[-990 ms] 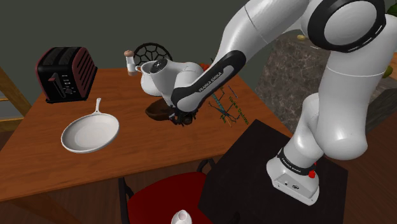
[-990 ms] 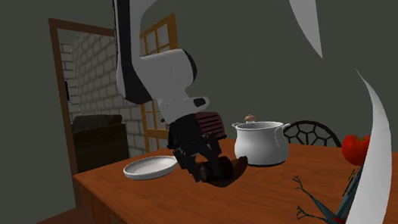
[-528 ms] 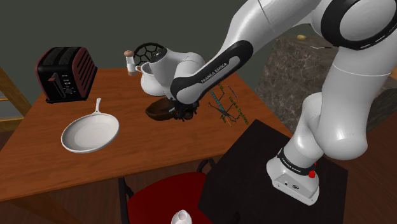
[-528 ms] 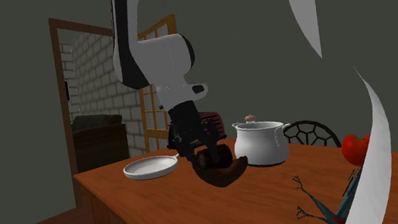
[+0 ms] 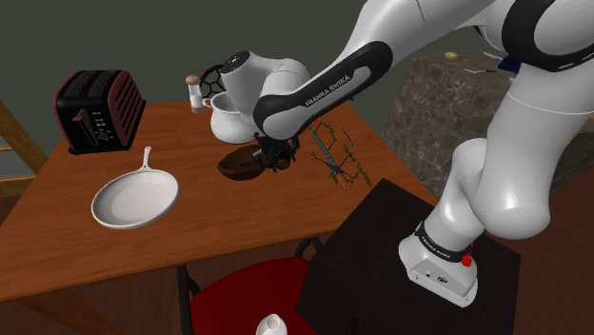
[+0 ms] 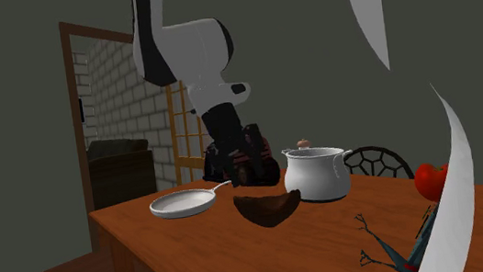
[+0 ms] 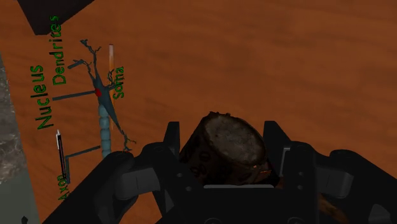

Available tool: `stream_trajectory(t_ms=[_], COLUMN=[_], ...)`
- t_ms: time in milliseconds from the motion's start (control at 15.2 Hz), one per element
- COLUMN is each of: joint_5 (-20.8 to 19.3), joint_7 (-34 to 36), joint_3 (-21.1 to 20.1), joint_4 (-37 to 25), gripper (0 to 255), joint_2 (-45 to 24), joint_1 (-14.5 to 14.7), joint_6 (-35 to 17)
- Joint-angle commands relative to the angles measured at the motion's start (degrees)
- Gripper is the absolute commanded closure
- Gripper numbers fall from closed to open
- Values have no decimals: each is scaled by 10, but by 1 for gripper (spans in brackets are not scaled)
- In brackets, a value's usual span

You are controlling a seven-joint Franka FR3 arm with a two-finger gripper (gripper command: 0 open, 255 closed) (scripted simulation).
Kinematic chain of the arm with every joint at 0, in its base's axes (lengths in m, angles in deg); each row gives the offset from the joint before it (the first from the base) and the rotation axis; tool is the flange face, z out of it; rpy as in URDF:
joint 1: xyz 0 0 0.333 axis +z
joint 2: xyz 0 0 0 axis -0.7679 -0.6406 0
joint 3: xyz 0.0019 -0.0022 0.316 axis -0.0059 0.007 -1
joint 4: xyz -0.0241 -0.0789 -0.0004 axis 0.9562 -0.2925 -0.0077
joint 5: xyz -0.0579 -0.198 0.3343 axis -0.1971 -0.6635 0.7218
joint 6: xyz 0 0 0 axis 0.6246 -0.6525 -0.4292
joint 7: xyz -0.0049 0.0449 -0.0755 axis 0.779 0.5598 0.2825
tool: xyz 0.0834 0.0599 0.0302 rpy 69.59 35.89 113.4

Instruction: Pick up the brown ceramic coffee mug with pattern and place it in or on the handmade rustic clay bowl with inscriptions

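Note:
The brown clay bowl (image 5: 238,166) sits on the wooden table (image 5: 114,257), in front of the white pot. My gripper (image 5: 277,158) hangs just over the bowl's rim on the shoulder view's right, shut on the dark brown patterned mug (image 5: 280,164). In the second exterior view the gripper (image 6: 246,162) holds the mug (image 6: 258,167) clear above the bowl (image 6: 267,207). In the wrist view the mug (image 7: 233,136) is clasped between the two black fingers of the gripper (image 7: 224,154), its rough round end facing the camera.
A white pot (image 5: 222,116) stands right behind the bowl. A white pan (image 5: 135,200) and a red toaster (image 5: 98,110) are toward the shoulder view's left. A neuron model (image 5: 339,163) lies beside the gripper. A red chair (image 5: 249,291) stands at the near edge.
My gripper has risen from low beside the bowl, taking the mug up with it. The bowl still rests level on the table.

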Motion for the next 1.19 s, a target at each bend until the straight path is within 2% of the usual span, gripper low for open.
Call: stream_trajectory(t_ms=[0,66,462,792,924,1122], joint_5=[2,2,11,24,30,29], joint_7=[-4,-4,-48,-86,-104,-99], joint_3=[-1,-1,11,16,17,17], joint_4=[-8,-8,-173,-342,-434,-425], gripper=[255,255,255,255,255,255], joint_2=[8,8,-112,-224,-281,-290], joint_1=[1,1,-19,-38,-47,-48], joint_6=[16,16,51,100,131,114])
